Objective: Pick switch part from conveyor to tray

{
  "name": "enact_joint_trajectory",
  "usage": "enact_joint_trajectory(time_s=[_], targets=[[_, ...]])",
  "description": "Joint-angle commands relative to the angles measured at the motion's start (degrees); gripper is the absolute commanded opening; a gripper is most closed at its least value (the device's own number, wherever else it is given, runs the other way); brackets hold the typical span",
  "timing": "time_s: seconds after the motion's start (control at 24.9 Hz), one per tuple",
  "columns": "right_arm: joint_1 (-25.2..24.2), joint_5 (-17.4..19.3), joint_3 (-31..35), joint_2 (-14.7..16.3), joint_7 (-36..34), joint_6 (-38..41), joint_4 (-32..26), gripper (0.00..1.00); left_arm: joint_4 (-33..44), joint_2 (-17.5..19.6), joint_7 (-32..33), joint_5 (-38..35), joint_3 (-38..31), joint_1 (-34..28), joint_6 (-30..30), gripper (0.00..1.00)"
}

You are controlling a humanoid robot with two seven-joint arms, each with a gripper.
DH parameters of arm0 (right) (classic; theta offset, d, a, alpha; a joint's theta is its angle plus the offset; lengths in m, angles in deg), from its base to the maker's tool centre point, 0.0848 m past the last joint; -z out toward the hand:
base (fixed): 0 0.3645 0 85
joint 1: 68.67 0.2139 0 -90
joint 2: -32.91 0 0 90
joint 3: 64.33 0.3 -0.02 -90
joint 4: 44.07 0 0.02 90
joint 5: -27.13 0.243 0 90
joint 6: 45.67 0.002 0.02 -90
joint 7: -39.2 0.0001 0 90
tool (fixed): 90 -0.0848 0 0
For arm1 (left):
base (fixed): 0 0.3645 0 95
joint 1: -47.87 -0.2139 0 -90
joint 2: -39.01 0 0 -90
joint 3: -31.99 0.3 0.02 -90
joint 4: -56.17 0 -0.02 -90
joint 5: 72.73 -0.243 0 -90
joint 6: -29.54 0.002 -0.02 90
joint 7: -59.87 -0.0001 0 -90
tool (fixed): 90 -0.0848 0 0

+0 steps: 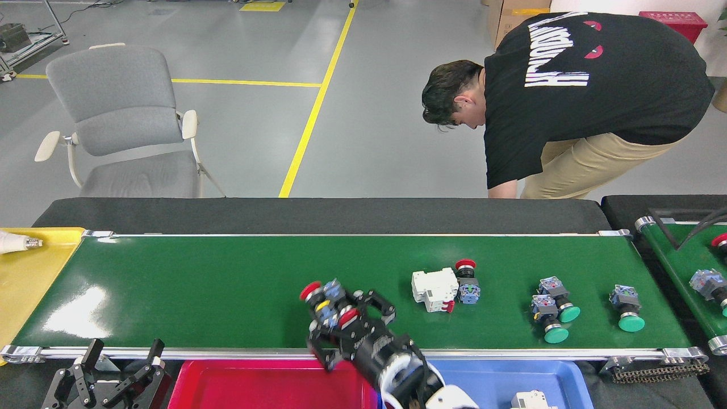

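The conveyor runs across the head view. My right gripper reaches over its front edge near the middle and is shut on a red-capped switch part, one finger behind it and one finger in front. A second red-capped switch part with a blue body lies tight against the held one. Just below are a red tray and a blue tray. My left gripper rests open at the bottom left, off the belt.
Further right on the belt are a white breaker, a red-capped switch and three green-capped switches. A yellow tray is at the left end, a narrower belt at the right. A person bends over behind.
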Motion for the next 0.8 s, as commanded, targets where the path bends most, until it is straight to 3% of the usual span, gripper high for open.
enact_joint_trajectory(time_s=[0.0,0.2,0.28,0.4,0.56,0.64,0.76], targets=[[0.23,-0.11,-0.15,-0.11,-0.44,4.52,-1.52,1.00,0.57,0.75,-0.20,-0.09,0.32,0.27,0.09,1.00],[0.31,0.16,0.82,-0.37,-0.61,4.34,-2.93,1.00,0.75,0.66,-0.11,-0.17,0.49,0.00,0.00,1.00],[-1.18,0.33,6.09,-0.02,-0.79,3.02,-5.83,1.00,0.75,0.66,0.33,-0.17,0.49,0.09,-0.09,1.00],[-11.29,0.42,20.59,-1.34,-3.34,-5.06,-10.49,1.00,0.83,0.48,0.60,-0.96,0.58,0.09,-0.26,1.00],[-23.76,0.42,35.53,-1.60,-14.76,-8.75,-13.56,1.00,1.10,-0.31,2.17,-4.48,4.36,0.97,0.09,1.00],[-26.05,0.42,39.93,-1.69,-15.90,-8.75,-13.57,1.00,1.89,-1.45,3.58,-4.66,7.26,1.23,0.44,1.00],[-25.35,0.16,40.81,-1.78,-15.20,-10.34,-13.21,1.00,1.98,-5.76,4.55,-6.33,14.38,4.31,0.53,1.00]])
